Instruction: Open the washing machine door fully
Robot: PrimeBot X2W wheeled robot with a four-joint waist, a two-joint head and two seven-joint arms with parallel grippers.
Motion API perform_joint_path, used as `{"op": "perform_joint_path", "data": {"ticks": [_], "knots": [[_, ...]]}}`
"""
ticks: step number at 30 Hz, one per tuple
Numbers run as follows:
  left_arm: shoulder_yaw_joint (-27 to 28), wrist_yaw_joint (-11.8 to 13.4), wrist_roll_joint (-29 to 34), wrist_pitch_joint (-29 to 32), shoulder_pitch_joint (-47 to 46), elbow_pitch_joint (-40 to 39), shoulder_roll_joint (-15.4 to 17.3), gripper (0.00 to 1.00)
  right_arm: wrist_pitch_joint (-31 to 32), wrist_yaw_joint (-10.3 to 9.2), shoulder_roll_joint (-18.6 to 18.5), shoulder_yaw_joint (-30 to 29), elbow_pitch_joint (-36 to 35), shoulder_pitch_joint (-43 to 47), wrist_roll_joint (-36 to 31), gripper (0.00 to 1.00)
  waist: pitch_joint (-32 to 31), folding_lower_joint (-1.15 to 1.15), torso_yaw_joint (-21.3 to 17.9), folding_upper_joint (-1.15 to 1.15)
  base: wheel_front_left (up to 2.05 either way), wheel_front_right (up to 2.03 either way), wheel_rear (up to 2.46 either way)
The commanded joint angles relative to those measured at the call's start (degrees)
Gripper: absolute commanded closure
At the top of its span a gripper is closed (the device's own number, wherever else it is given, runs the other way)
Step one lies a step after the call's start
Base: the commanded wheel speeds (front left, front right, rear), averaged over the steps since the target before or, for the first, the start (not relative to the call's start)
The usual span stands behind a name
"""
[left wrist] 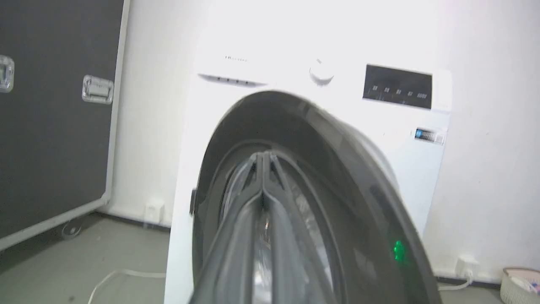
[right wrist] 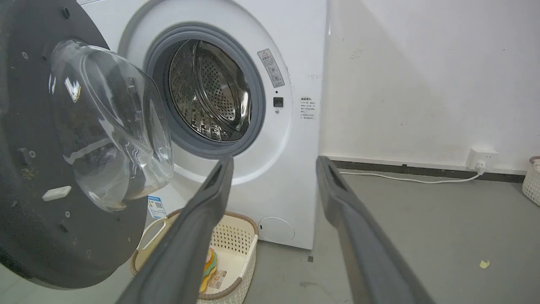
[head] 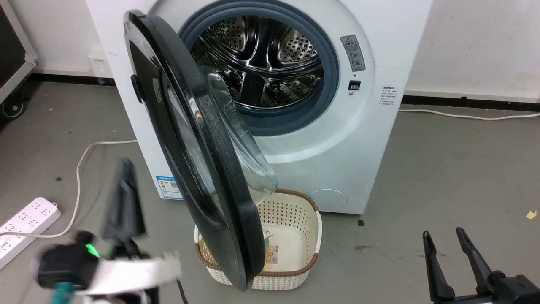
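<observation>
Door (head: 168,139) ajar: left end effector (left wrist: 262,158), tips together, faces its outside; right end effector (right wrist: 274,162), spread wide, its inside.

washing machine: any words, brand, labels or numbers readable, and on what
Nothing on the washing machine is legible.
Grey warning sticker right of the opening: triangle sign, print too small.
Small label further right: too small.
Blue label sticker low down: too small.
Brand mark, display, small sticker: blurred.
</observation>
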Motion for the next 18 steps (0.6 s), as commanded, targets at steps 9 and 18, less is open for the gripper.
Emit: {"op": "perform_joint_path", "data": {"ticks": [9,18], "knots": [[-2.5,-0.4,3.9,-0.3,-6.6,-11.8,0.1,1.00,-0.3,0.05,0.4,0.1,0.5,-0.9,0.1,0.00,-0.3,0.00,-0.4,0.00,0.00,0.00,0.00],[-16.5,-3.1,3.2,0.5,-4.0,-5.5,0.1,1.00,-0.3,0.05,0.4,0.4,0.7,-0.8,0.7,0.00,-0.1,0.00,-1.0,0.00,0.00,0.00,0.00]]}}
